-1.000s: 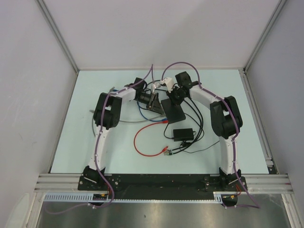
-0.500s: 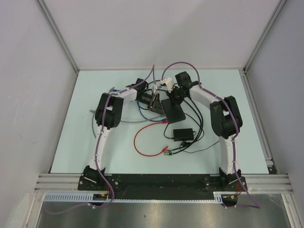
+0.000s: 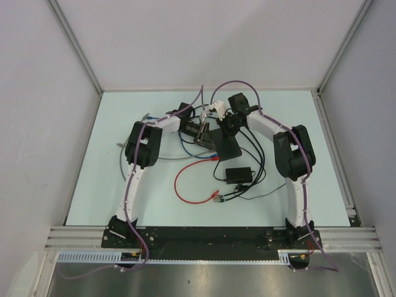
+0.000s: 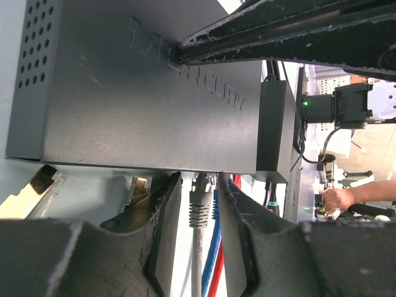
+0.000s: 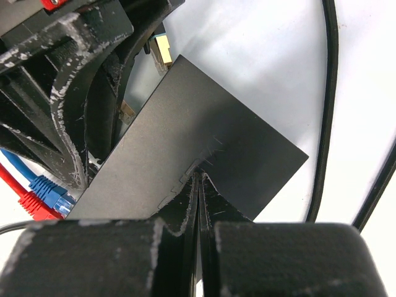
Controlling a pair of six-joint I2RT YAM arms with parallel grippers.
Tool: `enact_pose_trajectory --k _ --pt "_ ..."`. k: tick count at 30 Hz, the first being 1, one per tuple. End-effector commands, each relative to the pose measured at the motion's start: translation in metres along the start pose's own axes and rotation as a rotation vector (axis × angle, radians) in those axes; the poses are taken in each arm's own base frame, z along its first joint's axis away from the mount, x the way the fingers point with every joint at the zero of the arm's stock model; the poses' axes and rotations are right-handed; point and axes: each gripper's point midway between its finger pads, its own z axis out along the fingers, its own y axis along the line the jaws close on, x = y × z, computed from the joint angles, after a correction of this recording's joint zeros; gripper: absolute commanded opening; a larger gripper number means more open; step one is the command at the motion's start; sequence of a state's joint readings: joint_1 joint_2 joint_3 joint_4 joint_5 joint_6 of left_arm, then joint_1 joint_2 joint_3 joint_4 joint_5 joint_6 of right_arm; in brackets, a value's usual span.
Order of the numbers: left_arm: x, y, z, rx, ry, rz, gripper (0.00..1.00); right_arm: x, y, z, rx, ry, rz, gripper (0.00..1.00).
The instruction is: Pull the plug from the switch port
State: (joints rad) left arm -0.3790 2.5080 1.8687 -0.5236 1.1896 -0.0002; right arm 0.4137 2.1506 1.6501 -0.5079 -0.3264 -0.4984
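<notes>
On the top face of the switch [image 4: 124, 105] we read raised letters: an "M", then "RCURY". The letters between them are hidden under a finger of the right gripper [image 5: 199, 182]. On a side face of the switch there is a field of small round holes. We find no other writing that we can read.

The switch lies flat on the table [image 3: 99, 185], in the middle and toward the far side, between the two wrists. The grey plug [image 4: 199, 207] sits in a port on the edge of the switch that faces the left gripper [image 4: 199, 183]. The two fingers of this gripper stand apart, one on each side of the plug, with a thin gap on each side, so they do not pinch it. A blue cable [image 4: 212, 247] runs just beside the grey plug.

The fingers of the right gripper are together, with only a thin slit between them, and their tips press on the top face of the switch.

Only the left wrist view shows the letters clearly, and the grey plug; from above they are too small to see. The right wrist view shows a blue plug [image 5: 46, 187] and a red plug [image 5: 34, 208] by the same edge. Whether they are in ports we cannot tell. The top view and the left wrist view show the small black box [image 3: 238, 175] with thin leads, on the near side of the switch.
</notes>
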Motion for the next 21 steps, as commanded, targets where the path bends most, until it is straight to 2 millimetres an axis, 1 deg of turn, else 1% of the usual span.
enact_pose_trajectory --k 1,6,12,21 --pt "0.0068 0.0214 0.0097 -0.052 0.020 0.033 0.36 0.1295 0.0257 0.0337 -0.075 0.390 0.095 0.01" --pt "0.0065 0.0203 0.0102 -0.049 0.023 0.038 0.35 0.1292 0.0255 0.0339 -0.074 0.388 0.094 0.01" --pt "0.0063 0.0188 0.0096 -0.037 0.022 0.042 0.41 0.1297 0.0252 0.0336 -0.072 0.391 0.094 0.01" --pt "0.0073 0.0155 0.0093 -0.018 0.024 0.058 0.39 0.1293 0.0253 0.0339 -0.071 0.391 0.092 0.01"
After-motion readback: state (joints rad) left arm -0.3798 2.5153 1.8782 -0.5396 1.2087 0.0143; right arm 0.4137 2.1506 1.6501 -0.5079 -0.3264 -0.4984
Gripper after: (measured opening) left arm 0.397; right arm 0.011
